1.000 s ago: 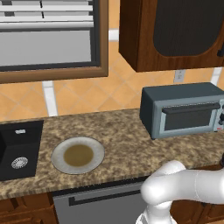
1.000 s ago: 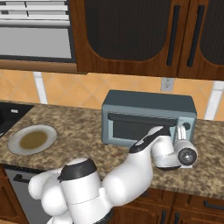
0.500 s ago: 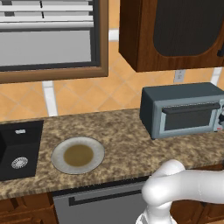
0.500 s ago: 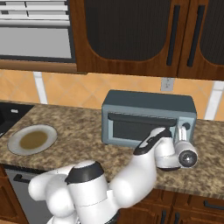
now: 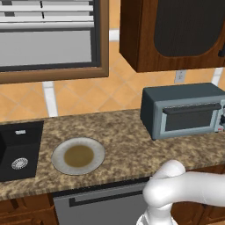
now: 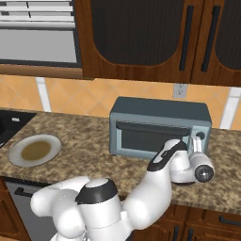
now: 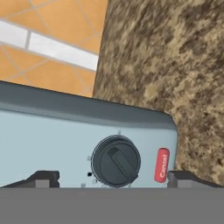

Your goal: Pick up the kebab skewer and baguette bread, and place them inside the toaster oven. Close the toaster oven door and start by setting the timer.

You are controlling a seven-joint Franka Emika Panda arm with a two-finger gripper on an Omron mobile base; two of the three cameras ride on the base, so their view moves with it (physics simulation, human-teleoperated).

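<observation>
You are looking at the oven (image 6: 159, 128) sitting on the counter (image 5: 123, 145) against the tiled wall, its door (image 6: 153, 138) shut. Your gripper (image 7: 113, 178) is standing wide open with nothing in it, its two fingertips (image 7: 41, 178) straddling the dark timer knob (image 7: 116, 160) without touching it. A red cancel button (image 7: 162, 165) is sitting just beside the knob. In the right base view, the hand is hovering at the oven's right front corner. A plate (image 5: 78, 155) is lying well apart to the left, beside the sink (image 5: 17, 149).
</observation>
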